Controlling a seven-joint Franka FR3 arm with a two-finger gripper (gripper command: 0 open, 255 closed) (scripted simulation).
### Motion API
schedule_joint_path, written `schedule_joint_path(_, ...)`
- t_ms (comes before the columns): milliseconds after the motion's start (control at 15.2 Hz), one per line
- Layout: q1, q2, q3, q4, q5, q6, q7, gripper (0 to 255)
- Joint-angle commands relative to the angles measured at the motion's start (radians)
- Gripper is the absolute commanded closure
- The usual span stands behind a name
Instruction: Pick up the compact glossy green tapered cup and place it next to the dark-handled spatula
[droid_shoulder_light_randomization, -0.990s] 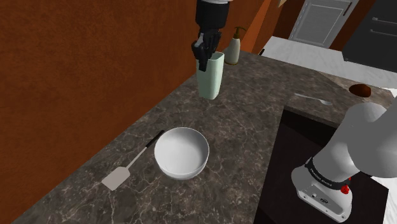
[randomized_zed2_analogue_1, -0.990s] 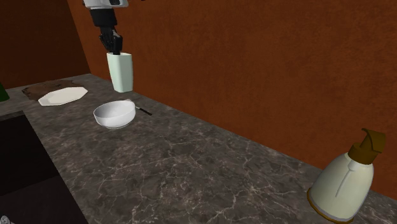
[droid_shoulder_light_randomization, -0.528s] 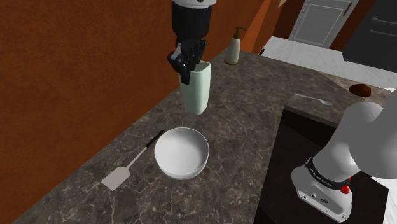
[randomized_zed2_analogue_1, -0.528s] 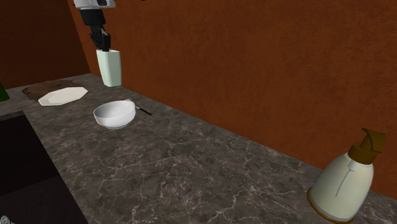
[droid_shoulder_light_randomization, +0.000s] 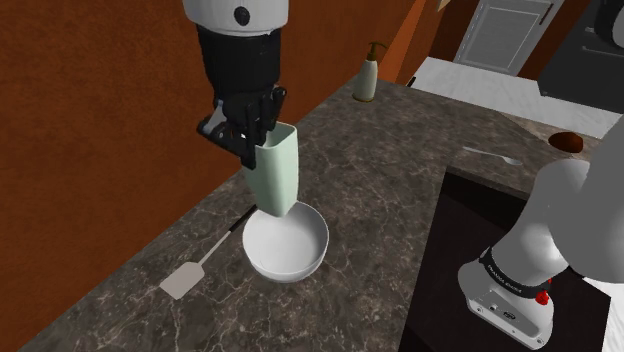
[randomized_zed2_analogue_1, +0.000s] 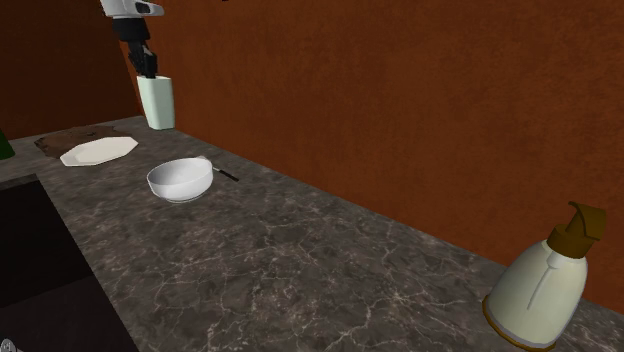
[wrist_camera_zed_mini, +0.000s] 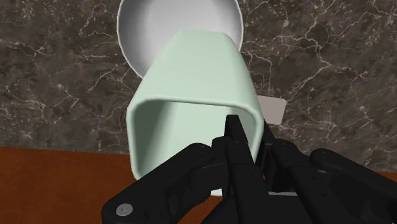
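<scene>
A pale green cup (droid_shoulder_light_randomization: 278, 172) hangs in the air over a dark marbled counter (droid_shoulder_light_randomization: 385, 185), held by a black tool (droid_shoulder_light_randomization: 243, 122) at the end of a white arm. The tool is clamped on the cup's rim: in the wrist view one finger (wrist_camera_zed_mini: 236, 135) sits inside the cup's mouth and the other is mostly hidden behind its wall. The cup tilts, open end up. From the shoulder view its base overlaps the rim of a white bowl (droid_shoulder_light_randomization: 287, 240), covering part of it.

The spatula (droid_shoulder_light_randomization: 204, 260) lies on the counter just beside the bowl, grey blade towards the shoulder view's lower left; the far end of its dark handle slips out of sight behind the cup and bowl. In the wrist view a corner of the blade peeks out from behind the cup.

In the second exterior view the arm is cut off at the top edge, and the cup floats to the right of a white plate (randomized_zed2_analogue_1: 98, 151).

The counter runs along an orange-brown wall (droid_shoulder_light_randomization: 100, 100). A cream soap bottle (droid_shoulder_light_randomization: 368, 72) stands at its far end, a fork (droid_shoulder_light_randomization: 492, 154) lies on the side away from the wall, and a pale grey door (droid_shoulder_light_randomization: 510, 30) shows beyond.
</scene>
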Motion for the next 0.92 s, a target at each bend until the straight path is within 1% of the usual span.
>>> schedule_joint_path(0,0.037,0.063,0.026,0.075,-0.032,-0.022,0.062,255)
schedule_joint_path(264,0.125,0.198,0.057,0.244,-0.102,-0.078,0.161,255)
schedule_joint_path(462,0.212,0.319,0.068,0.411,-0.163,-0.139,0.226,255)
schedule_joint_path(594,0.286,0.415,0.066,0.557,-0.208,-0.196,0.259,255)
schedule_joint_path(660,0.33,0.473,0.061,0.651,-0.232,-0.234,0.271,255)
schedule_joint_path(726,0.385,0.545,0.052,0.773,-0.261,-0.283,0.278,255)
schedule_joint_path(792,0.415,0.583,0.044,0.843,-0.274,-0.312,0.277,255)
schedule_joint_path(858,0.397,0.56,0.047,0.785,-0.264,-0.28,0.283,255)
